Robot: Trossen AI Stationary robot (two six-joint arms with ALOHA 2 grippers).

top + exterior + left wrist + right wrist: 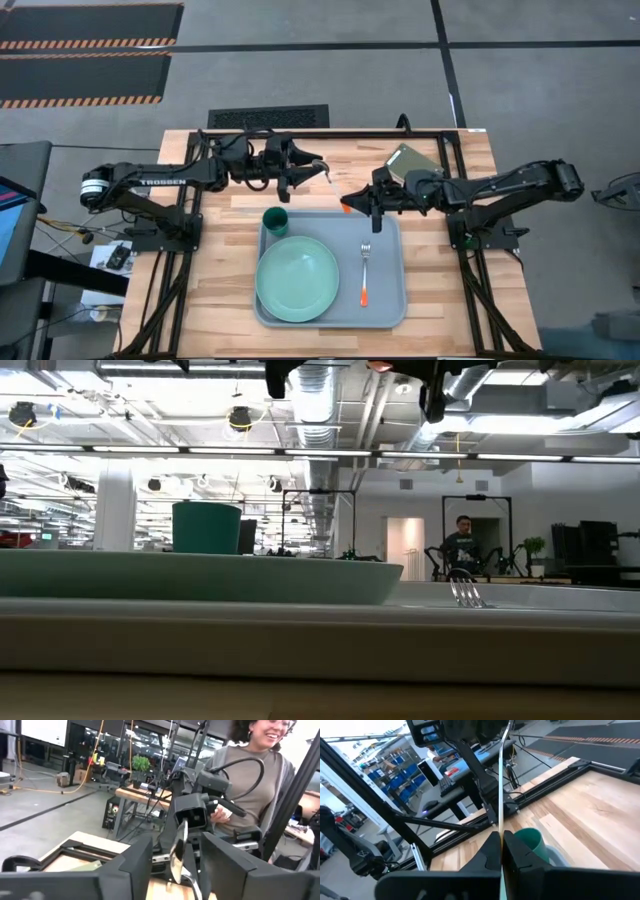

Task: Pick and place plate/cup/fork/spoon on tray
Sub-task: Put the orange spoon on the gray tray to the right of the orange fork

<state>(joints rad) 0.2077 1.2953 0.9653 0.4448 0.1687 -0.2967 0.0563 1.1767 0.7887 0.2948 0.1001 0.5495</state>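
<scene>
The spoon point(335, 187), with a silver bowl and an orange handle, hangs in the air above the far edge of the tray point(385, 300), between my two grippers. My right gripper point(352, 205) is shut on its handle end. My left gripper point(312, 166) is open. Its fingers stand on either side of the spoon's bowl point(177, 850) with gaps on both sides. The mint-green plate point(297, 278), the teal cup point(276, 219) and the fork point(365, 270) rest on the tray. My right gripper pinches the spoon's orange handle end point(346, 206) between its two shut fingers point(512, 852). It comes level from the table's right. The thin silver stem point(500, 795) runs straight out from the fingertips toward my left gripper. The spoon is clear of the tray and table.
A small green-grey flat rectangle point(410, 160) lies on the wood at the far right, near my right arm. A black frame point(330, 133) runs along the table's far edge. A person point(250, 780) stands beyond the table, and another point(462, 545) is far back in the room.
</scene>
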